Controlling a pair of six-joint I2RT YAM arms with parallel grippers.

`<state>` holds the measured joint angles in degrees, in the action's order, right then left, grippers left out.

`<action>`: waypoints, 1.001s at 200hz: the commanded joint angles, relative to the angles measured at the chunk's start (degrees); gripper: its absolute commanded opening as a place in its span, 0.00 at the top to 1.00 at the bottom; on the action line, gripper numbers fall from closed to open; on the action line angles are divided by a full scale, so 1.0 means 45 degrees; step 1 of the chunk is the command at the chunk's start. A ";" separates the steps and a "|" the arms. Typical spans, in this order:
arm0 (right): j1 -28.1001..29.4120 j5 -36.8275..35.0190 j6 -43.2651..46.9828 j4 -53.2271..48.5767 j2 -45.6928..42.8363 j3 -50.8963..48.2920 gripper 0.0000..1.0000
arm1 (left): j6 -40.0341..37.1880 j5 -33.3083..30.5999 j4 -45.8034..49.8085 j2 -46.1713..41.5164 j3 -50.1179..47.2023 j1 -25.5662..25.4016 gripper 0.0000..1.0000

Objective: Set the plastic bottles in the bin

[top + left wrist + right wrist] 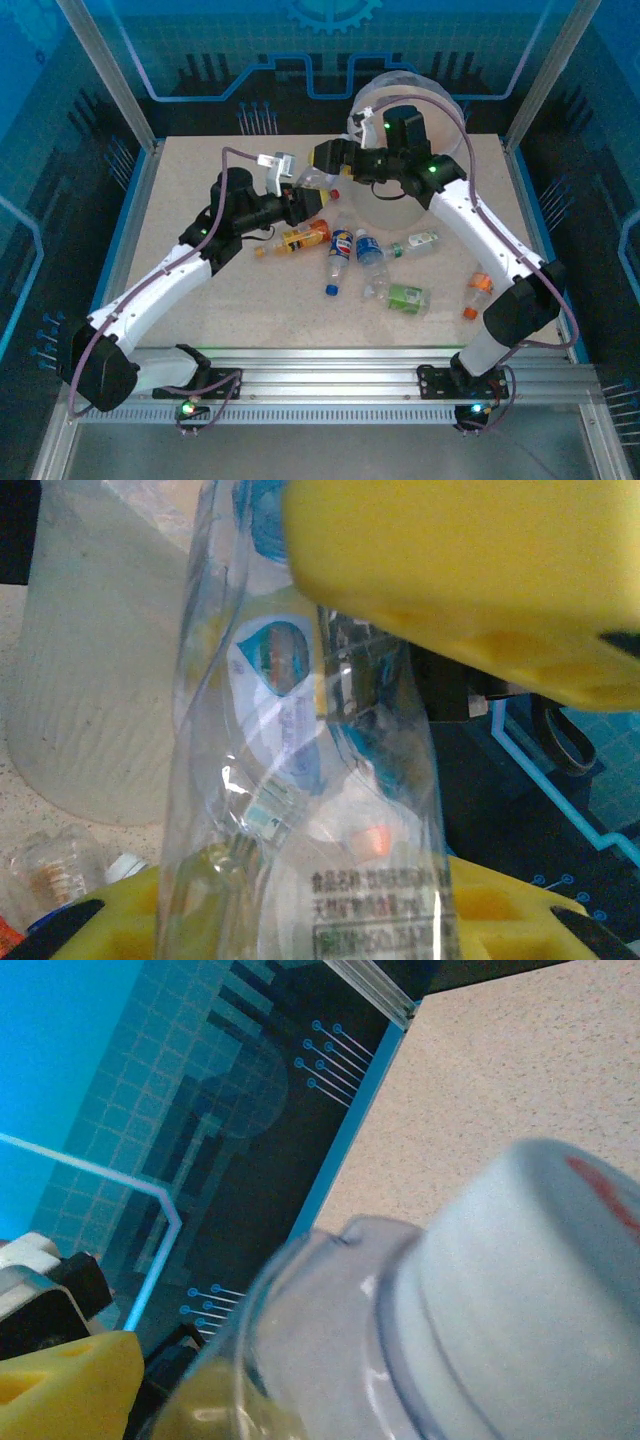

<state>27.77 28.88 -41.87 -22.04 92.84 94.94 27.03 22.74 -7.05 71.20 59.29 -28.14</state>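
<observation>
- Left pincer (303, 197) is clamped on a clear bottle (318, 180) above the middle of the bench (190, 290). In the left wrist view its yellow fingers (450, 570) press the bottle's crumpled wall (300, 780) from above and below.
- Right pincer (328, 156) sits at the far end of that same bottle. Its jaws are wide open.
- In the right wrist view the bottle's neck and white cap (530, 1300) loom close. One yellow pad (60, 1385) shows at lower left, and the bench's edge meets a blue wall (90, 1080) behind.
- The bin (410, 78) stands at the far edge of the bench, right of centre, partly behind the right arm. The held bottle is just left of it in the top view. In the left wrist view the bin's pale wall (90, 680) rises beside the bottle.
- Loose bottles lie between the two arms:
  - an orange-labelled bottle (300, 238);
  - two blue-labelled bottles (340, 250) (370, 248);
  - a pale-labelled bottle (415, 242);
  - a green-labelled bottle (405, 297);
  - an orange-capped bottle (478, 290), near the right arm.
- Open room: bare bench spreads from the left arm to the left edge and the far left corner. A bare strip also runs along the near edge, before the metal rail (330, 375).
</observation>
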 commanded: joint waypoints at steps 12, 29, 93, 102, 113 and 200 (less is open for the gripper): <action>0.0320 0.0416 -0.0517 0.1131 0.0112 0.0314 0.12 | -0.0189 -0.0112 -0.1345 -0.0309 -0.0128 -0.0215 0.70; 0.0371 0.0408 -0.0478 0.1227 0.0082 0.0333 0.21 | -0.0185 -0.0093 -0.1547 -0.0295 -0.0147 -0.0252 0.69; 0.0353 -0.0149 0.0546 -0.0042 0.0107 0.1433 0.54 | -0.0405 -0.0262 -0.1219 -0.0483 -0.0074 -0.0279 0.01; 0.0343 -0.0394 0.0972 -0.0542 0.0144 0.1886 0.55 | -0.0525 -0.0421 -0.1137 -0.0628 -0.0106 -0.0285 0.01; 0.0292 -0.0852 0.1646 -0.1311 0.0241 0.2574 0.55 | -0.0679 -0.0727 -0.1024 -0.0872 -0.0209 -0.0276 0.01; -0.0535 -0.8427 0.7420 -0.6317 0.2234 0.9164 0.56 | -0.1423 -0.3723 -0.1466 -0.3016 -0.2045 -0.0259 0.01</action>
<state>27.57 4.27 -17.63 -43.92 99.55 132.31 22.94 11.22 -12.19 59.53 51.68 -28.91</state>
